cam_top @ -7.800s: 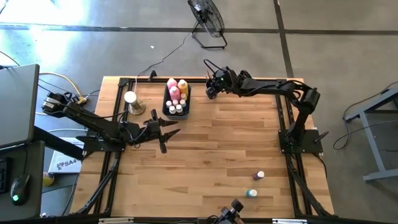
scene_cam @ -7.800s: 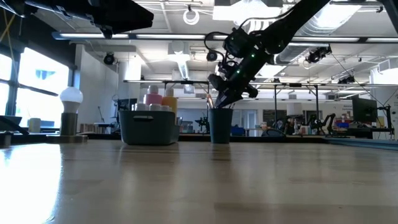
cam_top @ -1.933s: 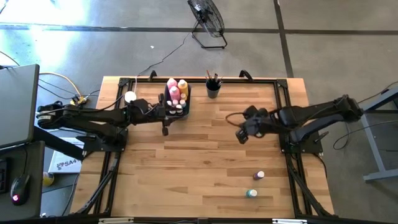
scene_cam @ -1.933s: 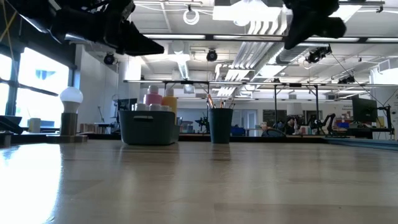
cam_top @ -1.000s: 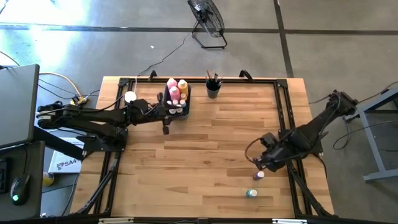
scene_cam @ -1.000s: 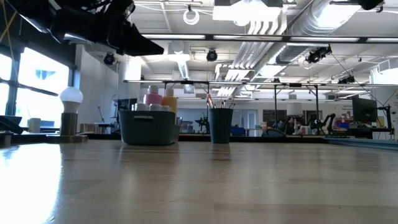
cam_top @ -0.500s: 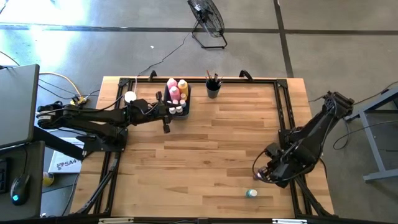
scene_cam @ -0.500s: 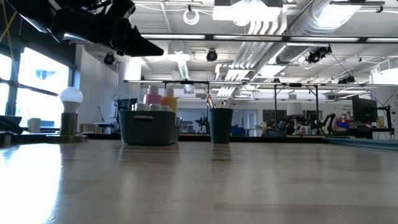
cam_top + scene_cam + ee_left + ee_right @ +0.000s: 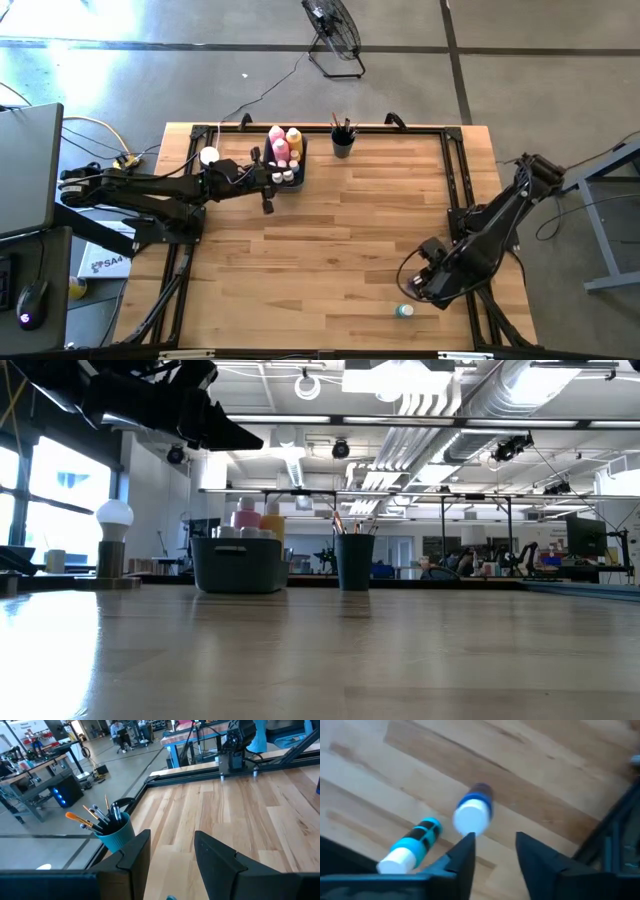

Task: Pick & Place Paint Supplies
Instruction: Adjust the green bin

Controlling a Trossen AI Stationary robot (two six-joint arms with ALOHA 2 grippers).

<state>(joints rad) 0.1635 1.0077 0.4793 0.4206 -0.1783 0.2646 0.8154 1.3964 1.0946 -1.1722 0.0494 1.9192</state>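
Right tool (image 9: 492,847), jaws apart and empty above the blue bottle (image 9: 472,812) near the table's (image 9: 330,240) near right corner, could topple it against the teal bottle (image 9: 410,845) standing beside it

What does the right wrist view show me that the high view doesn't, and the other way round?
Right wrist only: a blue bottle just ahead of the open right gripper; from above, the arm covers that spot. High only: the tray, the brush cup and the left gripper beside the tray. Both: the teal bottle and the table.
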